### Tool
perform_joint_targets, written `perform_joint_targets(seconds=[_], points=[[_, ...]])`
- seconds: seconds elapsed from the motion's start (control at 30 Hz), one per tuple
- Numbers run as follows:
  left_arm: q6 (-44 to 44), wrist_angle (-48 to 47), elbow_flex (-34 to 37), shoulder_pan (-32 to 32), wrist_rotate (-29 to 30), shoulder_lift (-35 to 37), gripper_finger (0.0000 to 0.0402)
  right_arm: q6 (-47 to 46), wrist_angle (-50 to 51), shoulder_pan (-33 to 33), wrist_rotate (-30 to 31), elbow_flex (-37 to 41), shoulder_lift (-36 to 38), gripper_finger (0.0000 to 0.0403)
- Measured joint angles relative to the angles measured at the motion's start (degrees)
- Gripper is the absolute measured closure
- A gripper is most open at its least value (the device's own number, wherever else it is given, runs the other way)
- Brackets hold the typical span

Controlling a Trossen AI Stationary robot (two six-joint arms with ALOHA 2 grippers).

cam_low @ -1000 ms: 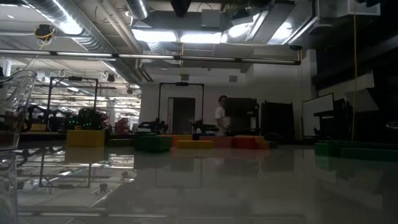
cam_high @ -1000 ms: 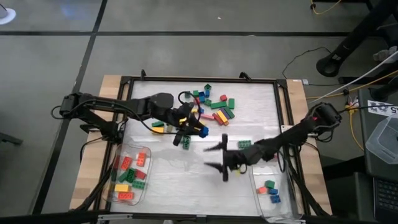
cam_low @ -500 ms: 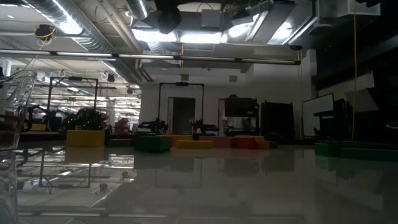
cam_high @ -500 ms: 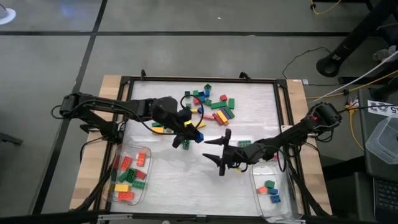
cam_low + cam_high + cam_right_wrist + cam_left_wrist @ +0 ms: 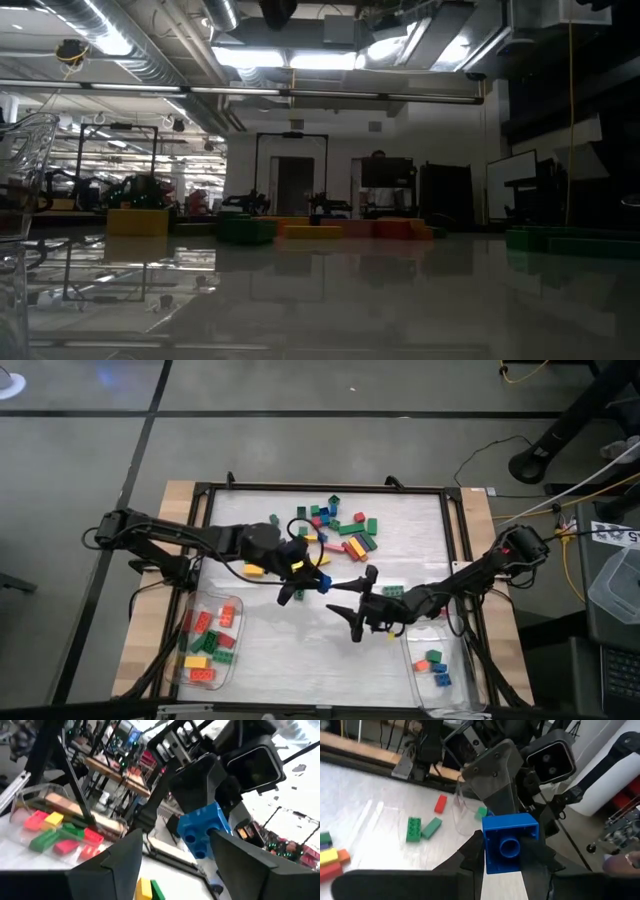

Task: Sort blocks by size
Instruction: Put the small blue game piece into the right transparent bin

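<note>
Left gripper (image 5: 312,580) is clamped on a short blue block (image 5: 510,842), held above the tray (image 5: 420,500) centre, just short of the loose block pile (image 5: 340,525). Right gripper (image 5: 352,605) faces it close by, fingers apart, holding nothing.

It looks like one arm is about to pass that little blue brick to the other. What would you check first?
1. Left end effector shut on the blue block: ok.
2. Right end effector open to receive: ok.
3. Block lined up between the right fingers: not yet, off to one side in the right wrist view.
4. Block lifted off the table: ok.
5. Small-block tub at the right, room left inside: ok.
6. Block's far faces free for a second grip: ok.
</note>
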State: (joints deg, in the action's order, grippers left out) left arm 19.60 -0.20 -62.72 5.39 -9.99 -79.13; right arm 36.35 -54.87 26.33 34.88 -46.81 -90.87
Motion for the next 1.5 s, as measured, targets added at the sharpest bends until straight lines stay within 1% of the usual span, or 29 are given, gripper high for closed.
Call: perform_joint_targets(seconds=[0.13, 0.2, 0.33, 0.4, 0.47, 0.67, 0.77, 0.87, 1.23, 1.4, 1.5], points=[[0.0, -0.1, 0.0, 0.2, 1.3, 0.0, 0.0315, 0.2, 0.7, 0.2, 1.7, 0.0, 0.0, 0.0164], [0.1, -0.2, 0.0, 0.2, 1.6, 0.0, 0.0315, 0.9, 1.1, 0.8, 3.8, 0.0, 0.0, 0.0164], [0.1, -1.5, 0.0, 0.3, 1.0, -0.1, 0.0315, 5.1, 1.2, 3.1, 15.7, 0.0, 0.0, 0.0164], [-0.1, -1.1, 0.0, 0.3, 1.0, -0.1, 0.0315, 6.1, 0.8, 3.8, 18.2, 0.0, 0.0, 0.0164], [-0.1, 0.0, 0.0, 0.3, 1.0, -0.1, 0.0315, 6.1, 0.4, 4.1, 16.8, 0.0, 0.0, 0.0164], [0.1, 3.1, 0.0, 0.6, 1.2, -0.1, 0.0315, 6.1, 0.0, 3.1, 7.4, 0.0, 0.0, 0.0164], [0.3, 4.2, 0.0, 0.9, 1.2, -0.1, 0.0315, 6.0, -2.3, 1.9, 6.0, -0.1, 0.0, 0.0164], [0.8, 4.3, 0.0, 1.2, 1.2, -0.1, 0.0315, 6.0, -2.5, 0.6, 4.7, -0.1, 0.0, 0.0164], [-0.2, 4.3, 0.0, 1.5, 1.6, -0.1, 0.0315, 6.1, -5.2, -1.7, -6.1, -0.1, 0.0, 0.0164], [-0.2, 5.4, 0.0, 1.5, 1.8, -0.1, 0.0315, 6.3, -5.1, -3.1, -7.9, -1.1, -0.1, 0.0164], [-0.1, 6.0, 0.0, 1.5, 1.8, -0.1, 0.0315, 6.3, -4.9, -4.0, -10.3, -1.9, -0.4, 0.0164]])
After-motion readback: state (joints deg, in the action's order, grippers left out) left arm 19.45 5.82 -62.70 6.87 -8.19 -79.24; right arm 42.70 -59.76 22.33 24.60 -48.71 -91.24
